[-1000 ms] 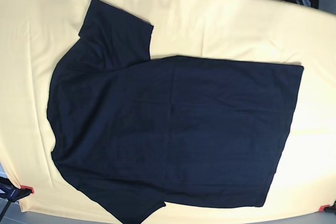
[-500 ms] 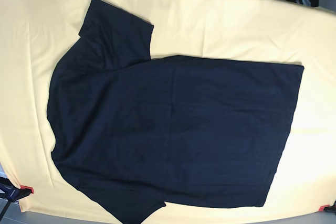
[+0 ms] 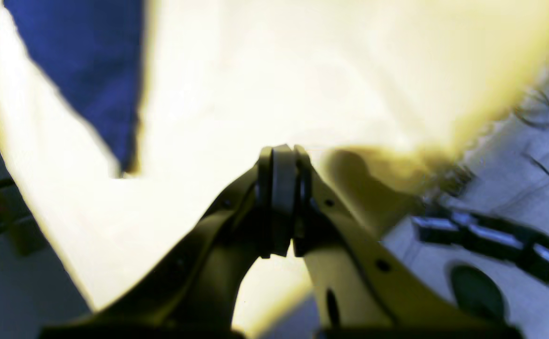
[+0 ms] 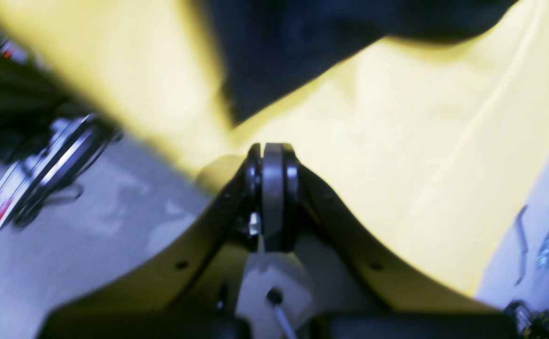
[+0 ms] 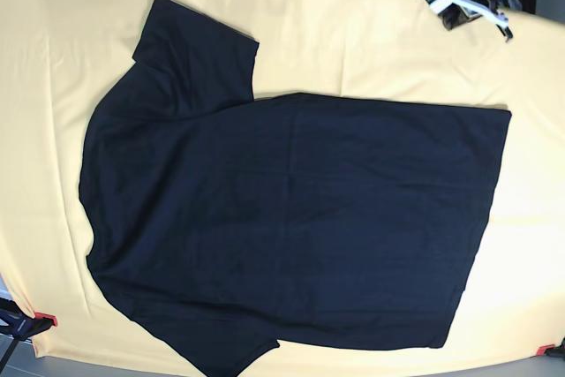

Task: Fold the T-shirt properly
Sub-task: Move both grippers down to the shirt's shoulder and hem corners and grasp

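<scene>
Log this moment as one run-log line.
shirt: flat, unfolded on yellow cloth | left gripper: shut, empty | right gripper: shut, empty | both at far edge

Both the left gripper [image 3: 281, 202] and right gripper [image 4: 272, 197] hover with jaws pressed together.
</scene>
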{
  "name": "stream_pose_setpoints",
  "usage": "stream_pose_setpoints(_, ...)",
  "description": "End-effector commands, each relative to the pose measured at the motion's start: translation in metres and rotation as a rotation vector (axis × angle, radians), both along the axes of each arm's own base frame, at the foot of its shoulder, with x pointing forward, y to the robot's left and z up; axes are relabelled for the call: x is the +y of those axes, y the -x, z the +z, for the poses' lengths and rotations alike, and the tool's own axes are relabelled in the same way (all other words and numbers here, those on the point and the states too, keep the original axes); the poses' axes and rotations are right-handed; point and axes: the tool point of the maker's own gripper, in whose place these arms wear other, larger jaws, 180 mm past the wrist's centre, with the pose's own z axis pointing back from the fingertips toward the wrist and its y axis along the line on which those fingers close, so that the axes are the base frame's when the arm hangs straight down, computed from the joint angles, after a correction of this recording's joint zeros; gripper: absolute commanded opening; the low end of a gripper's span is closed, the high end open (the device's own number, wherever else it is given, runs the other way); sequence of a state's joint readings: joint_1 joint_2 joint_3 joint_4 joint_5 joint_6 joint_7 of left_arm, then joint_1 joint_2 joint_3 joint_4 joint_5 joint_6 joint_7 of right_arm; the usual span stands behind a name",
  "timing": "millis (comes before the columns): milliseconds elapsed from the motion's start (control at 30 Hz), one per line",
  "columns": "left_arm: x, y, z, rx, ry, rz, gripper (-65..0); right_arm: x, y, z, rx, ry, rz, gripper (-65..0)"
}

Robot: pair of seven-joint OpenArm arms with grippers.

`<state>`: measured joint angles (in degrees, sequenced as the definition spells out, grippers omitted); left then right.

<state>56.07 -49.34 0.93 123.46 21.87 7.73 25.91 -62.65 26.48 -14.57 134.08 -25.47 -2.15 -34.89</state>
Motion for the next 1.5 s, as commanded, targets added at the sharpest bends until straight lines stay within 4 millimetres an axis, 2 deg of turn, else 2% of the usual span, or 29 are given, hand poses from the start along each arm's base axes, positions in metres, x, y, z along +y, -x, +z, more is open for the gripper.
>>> stream_pose_setpoints(0, -0.002, -0.013, 0.01, -0.045, 0.013, -0.015, -65.0, 0.003, -0.007, 0.008, -0.038, -0.014, 0.012, -65.0)
stream_pose_setpoints(267, -0.007, -0.065, 0.035, -0.153, 0.022, -0.148, -65.0, 0.028, -0.058, 0.022, -0.167, -0.111, 0.111, -65.0)
stream_pose_setpoints(367, 0.0, -0.077, 0.031, -0.137, -0.01, -0.239, -65.0, 0.04, -0.073, 0.028, -0.201, -0.172, 0.141, -65.0)
stream_pose_setpoints(500, 0.012, -0.09, 0.02, -0.067, 0.007, -0.34, -65.0, 0.042, -0.089, 0.038, -0.26, -0.176, 0.154, -65.0)
stream_pose_setpoints(667, 0.03, -0.095, 0.01, 0.075, 0.054, -0.451, -65.0, 0.042, -0.089, 0.037, -0.258, -0.176, 0.154, -65.0)
stream_pose_setpoints(800, 0.047, -0.101, 0.01, 0.142, 0.106, -0.466, -34.4, 0.042, -0.089, 0.037, -0.258, -0.179, 0.154, -65.0)
stream_pose_setpoints(833, 0.053, -0.107, 0.012, 0.135, 0.101, -0.454, -29.6, 0.042, -0.089, 0.037, -0.258, -0.178, 0.154, -65.0)
stream_pose_setpoints(867, 0.058, -0.114, 0.015, 0.123, 0.092, -0.441, -27.6, 0.042, -0.089, 0.037, -0.257, -0.178, 0.154, -65.0)
stream_pose_setpoints(967, 0.071, -0.129, 0.021, 0.099, 0.073, -0.41, -27.7, 0.042, -0.089, 0.037, -0.258, -0.179, 0.153, -65.0)
stream_pose_setpoints(1100, 0.075, -0.139, 0.025, 0.079, 0.078, -0.403, -27.7, 0.042, -0.089, 0.037, -0.258, -0.179, 0.154, -65.0)
stream_pose_setpoints(1467, 0.088, -0.141, -0.008, 0.155, -0.139, -0.53, -27.7, 0.042, -0.089, 0.037, -0.257, -0.178, 0.154, -65.0)
